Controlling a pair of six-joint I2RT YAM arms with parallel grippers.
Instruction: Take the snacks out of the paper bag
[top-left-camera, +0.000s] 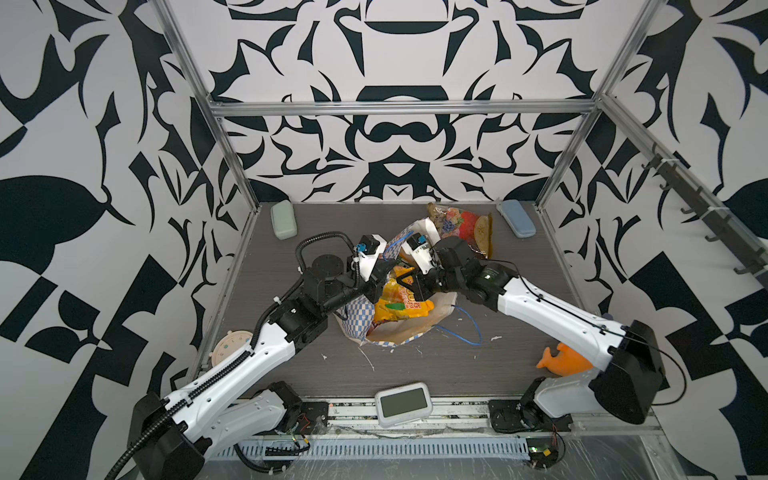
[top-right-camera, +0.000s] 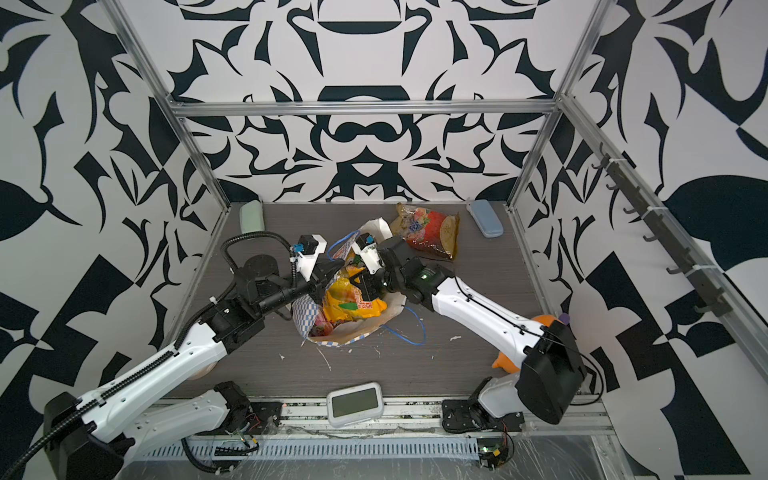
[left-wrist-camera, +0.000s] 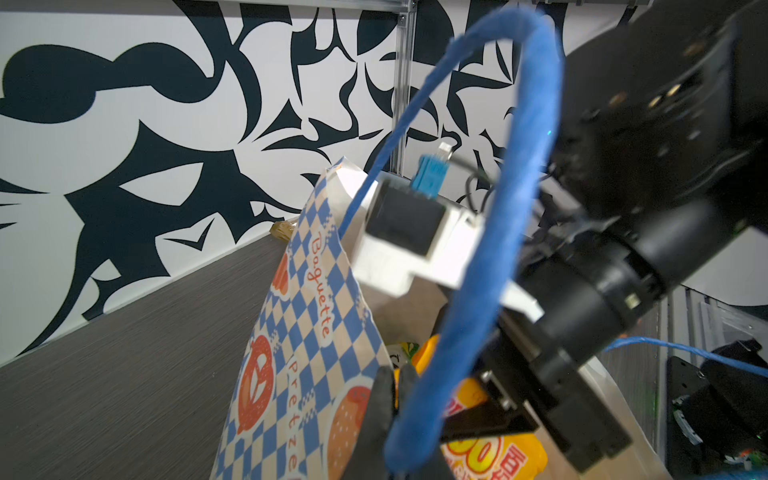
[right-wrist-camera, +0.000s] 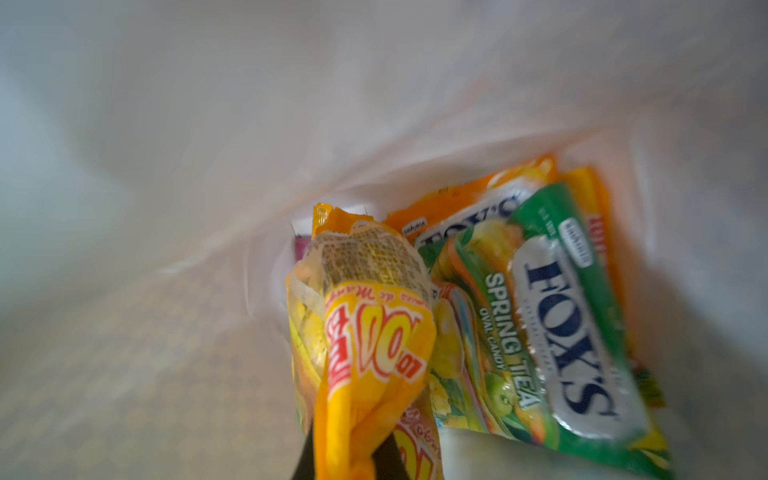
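Bounded at the back, left and right by flat wall panels (top-left-camera: 399, 145), white with large black abstract leaf and curl shapes, mirrored about the centre on the back panel. Held by an aluminium profile frame (top-left-camera: 399, 107): one horizontal bar across the back, slanted posts at both rear corners. Floored by a dark grey work surface (top-left-camera: 415, 374) with fine horizontal grain, flecked with small white scraps near the middle. Fitted on the right wall with a dark rail of hooks (top-left-camera: 706, 210). Edged at the front by a metal mounting rail (top-left-camera: 457, 411) and a white slotted cable duct (top-left-camera: 374, 449). Lit evenly, with soft, faint shadows.
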